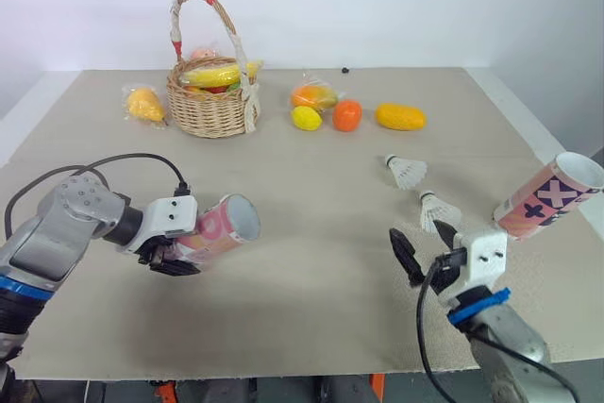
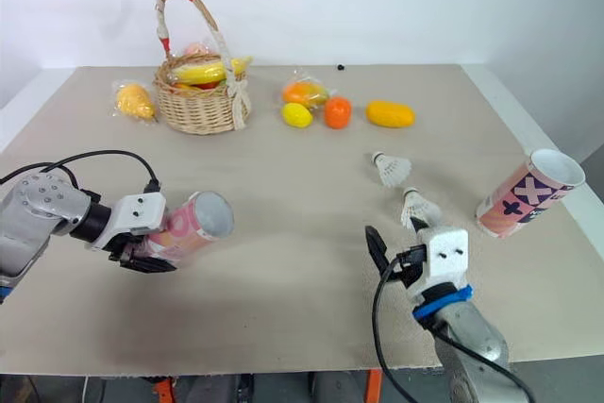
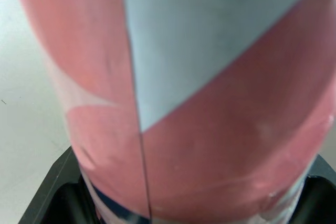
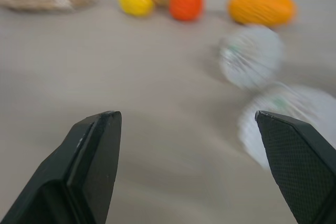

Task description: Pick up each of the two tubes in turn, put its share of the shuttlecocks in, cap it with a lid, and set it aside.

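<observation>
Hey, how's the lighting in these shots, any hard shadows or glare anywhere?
Left eye view: soft, even light; the basket and the farther shuttlecock cast only faint shadows on the table, no glare. Left wrist view: the pink tube is evenly lit, without bright spots.

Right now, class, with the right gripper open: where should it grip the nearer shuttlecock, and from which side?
Probably the narrow neck by the cork of the nearer shuttlecock, coming in nearly level from the skirt side. It lies on its side, skirt toward the right gripper, cork pointing away; the flared skirt looks wide and crushable.
</observation>
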`<action>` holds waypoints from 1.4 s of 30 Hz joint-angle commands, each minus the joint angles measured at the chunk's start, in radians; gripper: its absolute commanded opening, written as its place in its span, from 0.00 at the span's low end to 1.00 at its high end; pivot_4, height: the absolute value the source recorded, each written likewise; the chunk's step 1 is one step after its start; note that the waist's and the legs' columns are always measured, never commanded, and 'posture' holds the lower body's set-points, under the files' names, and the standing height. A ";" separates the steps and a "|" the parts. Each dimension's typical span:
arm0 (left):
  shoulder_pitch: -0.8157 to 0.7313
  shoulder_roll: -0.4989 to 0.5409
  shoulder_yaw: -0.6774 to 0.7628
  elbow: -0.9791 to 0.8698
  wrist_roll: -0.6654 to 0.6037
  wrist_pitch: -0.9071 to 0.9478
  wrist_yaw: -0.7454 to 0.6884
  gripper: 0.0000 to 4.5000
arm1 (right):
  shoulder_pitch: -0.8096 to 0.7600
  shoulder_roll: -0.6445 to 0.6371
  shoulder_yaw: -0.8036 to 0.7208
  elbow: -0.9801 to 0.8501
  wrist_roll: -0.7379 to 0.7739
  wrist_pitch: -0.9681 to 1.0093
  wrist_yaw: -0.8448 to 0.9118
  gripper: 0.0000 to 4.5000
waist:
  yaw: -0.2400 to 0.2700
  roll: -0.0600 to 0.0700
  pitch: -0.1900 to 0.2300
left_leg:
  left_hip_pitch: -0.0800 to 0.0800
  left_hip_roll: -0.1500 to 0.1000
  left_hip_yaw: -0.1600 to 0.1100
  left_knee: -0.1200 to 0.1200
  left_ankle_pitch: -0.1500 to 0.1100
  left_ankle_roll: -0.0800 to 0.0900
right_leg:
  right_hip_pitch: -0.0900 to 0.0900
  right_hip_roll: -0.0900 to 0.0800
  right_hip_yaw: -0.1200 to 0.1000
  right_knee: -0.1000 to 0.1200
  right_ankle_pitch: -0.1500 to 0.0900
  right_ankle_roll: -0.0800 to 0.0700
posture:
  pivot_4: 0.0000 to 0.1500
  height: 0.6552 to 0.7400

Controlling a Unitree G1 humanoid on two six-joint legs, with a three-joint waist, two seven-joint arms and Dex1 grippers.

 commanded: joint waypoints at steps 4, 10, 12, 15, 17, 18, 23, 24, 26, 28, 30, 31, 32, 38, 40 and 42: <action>-0.014 -0.041 -0.037 -0.001 0.002 0.003 -0.003 0.73 | -0.112 0.005 0.015 0.098 -0.059 0.001 -0.058 0.97 | 0.000 0.000 0.000 | 0.000 -0.002 0.000 0.003 0.002 0.003 | 0.002 -0.002 0.002 -0.001 0.003 0.002 | 1.00 1.00; 0.005 -0.027 -0.012 -0.022 -0.006 0.013 0.009 0.73 | -0.244 0.010 0.025 0.212 -0.112 0.086 -0.133 0.97 | 0.002 0.001 0.000 | 0.000 -0.002 0.000 0.003 0.002 0.004 | 0.002 -0.002 0.002 -0.001 0.003 0.002 | 1.00 1.00; 0.013 -0.024 -0.006 -0.034 -0.012 0.023 0.011 0.73 | -0.270 0.005 0.025 0.228 -0.114 0.111 -0.135 0.97 | 0.001 0.001 0.000 | -0.001 -0.002 0.000 0.002 0.002 0.004 | 0.002 -0.001 0.002 -0.001 0.002 0.001 | 1.00 1.00; 0.020 -0.021 -0.001 -0.045 -0.016 0.033 0.013 0.73 | -0.303 0.013 0.014 0.257 -0.118 0.124 -0.158 0.97 | 0.001 0.001 0.000 | -0.001 -0.002 0.000 0.001 0.002 0.004 | 0.002 -0.001 0.002 -0.001 0.002 0.000 | 1.00 1.00; 0.020 -0.021 0.001 -0.047 -0.016 0.037 0.015 0.73 | -0.322 0.011 0.009 0.279 -0.120 0.121 -0.162 0.97 | 0.001 0.001 0.000 | -0.001 -0.002 0.000 0.001 0.002 0.004 | 0.002 -0.001 0.002 -0.001 0.002 0.000 | 1.00 1.00; 0.021 -0.021 0.002 -0.049 -0.017 0.039 0.016 0.73 | -0.329 0.007 0.007 0.291 -0.122 0.117 -0.161 0.97 | 0.001 0.001 0.000 | -0.001 -0.002 0.000 0.001 0.002 0.004 | 0.002 -0.001 0.002 -0.001 0.002 0.001 | 1.00 1.00; 0.007 -0.025 0.002 -0.044 -0.016 0.040 0.024 0.73 | -0.361 0.003 -0.021 0.324 -0.117 0.113 -0.176 0.61 | 0.001 0.001 0.000 | -0.001 -0.002 0.000 0.001 0.002 0.004 | 0.002 -0.001 0.002 -0.001 0.002 0.002 | 1.00 1.00; 0.006 -0.025 0.002 -0.045 -0.016 0.041 0.024 0.73 | -0.364 0.007 -0.030 0.326 -0.111 0.115 -0.179 0.50 | 0.001 0.001 0.000 | -0.001 -0.002 0.000 0.001 0.002 0.004 | 0.002 -0.001 0.002 -0.001 0.002 0.002 | 1.00 1.00; 0.007 -0.025 0.002 -0.046 -0.017 0.040 0.024 0.73 | -0.364 0.005 -0.042 0.326 -0.105 0.116 -0.174 0.28 | 0.001 0.001 0.000 | -0.001 -0.002 0.000 0.001 0.002 0.004 | 0.002 -0.001 0.002 -0.001 0.002 0.002 | 1.00 1.00; 0.010 -0.024 0.002 -0.048 -0.018 0.041 0.024 0.73 | -0.361 0.012 -0.059 0.313 -0.093 0.121 -0.179 0.05 | 0.001 0.001 0.000 | -0.001 -0.002 0.000 0.001 0.002 0.004 | 0.002 -0.001 0.002 -0.001 0.002 0.002 | 1.00 1.00; 0.010 -0.025 0.000 -0.050 -0.018 0.042 0.024 0.73 | -0.357 0.011 -0.065 0.294 -0.080 0.122 -0.171 0.01 | 0.001 0.001 0.000 | -0.001 -0.002 0.000 0.001 0.002 0.004 | 0.002 -0.001 0.002 -0.001 0.002 0.002 | 1.00 1.00; 0.010 -0.027 -0.001 -0.050 -0.017 0.043 0.024 0.73 | -0.352 0.006 -0.066 0.282 -0.076 0.117 -0.162 0.01 | 0.001 0.001 0.000 | -0.001 -0.002 0.000 0.001 0.002 0.004 | 0.002 -0.001 0.002 -0.001 0.002 0.002 | 1.00 1.00; 0.009 -0.028 -0.003 -0.049 -0.016 0.042 0.024 0.73 | -0.345 0.002 -0.071 0.270 -0.069 0.108 -0.153 0.01 | 0.001 0.001 0.000 | -0.001 -0.002 0.000 0.001 0.002 0.004 | 0.002 -0.001 0.002 -0.001 0.002 0.002 | 1.00 1.00; 0.012 -0.026 -0.002 -0.050 -0.017 0.044 0.023 0.73 | -0.309 -0.010 -0.126 0.176 0.063 0.048 -0.037 0.01 | 0.001 0.001 0.000 | -0.001 -0.002 -0.001 0.001 0.002 0.004 | 0.002 -0.001 0.002 -0.001 0.002 0.003 | 1.00 1.00; 0.009 -0.026 -0.006 -0.049 -0.017 0.043 0.018 0.73 | -0.304 -0.084 -0.062 0.052 0.264 0.160 0.157 0.01 | 0.001 0.002 0.001 | -0.001 -0.002 -0.001 0.001 0.002 0.004 | 0.002 -0.001 0.002 -0.001 0.003 0.005 | 1.00 1.00; -0.002 -0.031 -0.015 -0.045 -0.015 0.043 0.012 0.73 | -0.327 -0.179 0.023 -0.040 0.407 0.287 0.295 0.01 | -0.001 0.002 0.001 | -0.001 -0.002 -0.001 0.001 0.002 0.004 | 0.002 -0.001 0.003 -0.001 0.004 0.006 | 1.00 1.00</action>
